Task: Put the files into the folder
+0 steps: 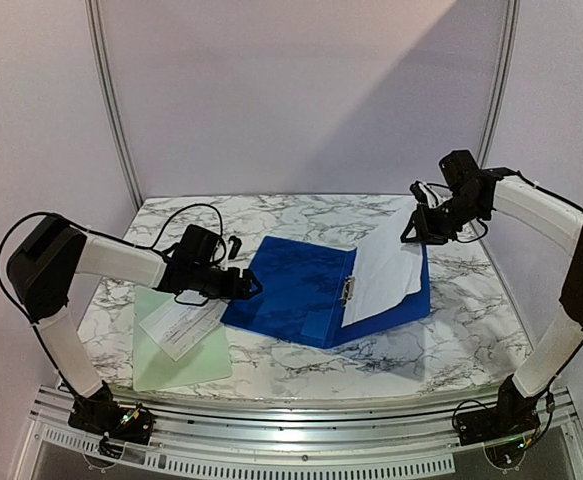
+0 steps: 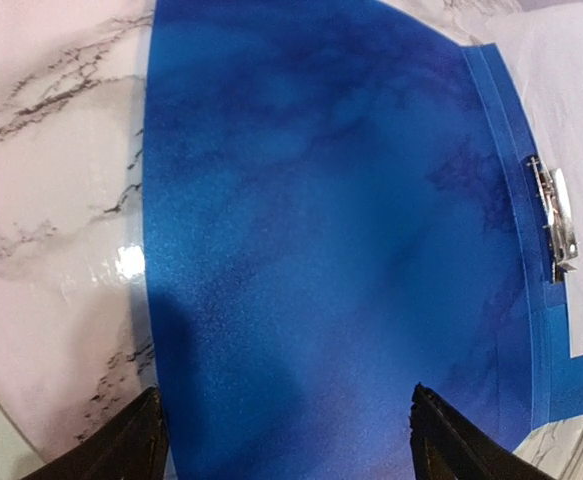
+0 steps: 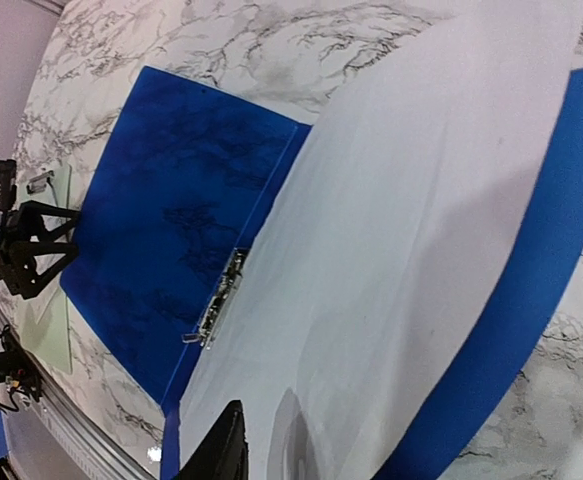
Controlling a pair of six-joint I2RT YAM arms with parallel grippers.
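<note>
The blue folder [image 1: 291,290] lies open on the marble table, its metal clip [image 1: 348,290] at the spine. A large white sheet [image 1: 386,270] rests on the right half, its far corner lifted toward my right gripper [image 1: 416,230]. In the right wrist view one dark finger [image 3: 221,450] shows beside that sheet [image 3: 411,230]. The other finger is behind the paper, a gap away, so the jaws are partly open. My left gripper [image 1: 251,285] is open, its fingers [image 2: 136,445] spread over the folder's left flap [image 2: 321,200]. A small printed slip [image 1: 179,325] lies left of the folder.
The slip rests on a pale green sheet [image 1: 181,360] at the table's front left. Black cables trail behind the left arm [image 1: 186,215]. The table's front edge and a metal rail [image 1: 291,440] run along the bottom. Purple walls close in the back and sides.
</note>
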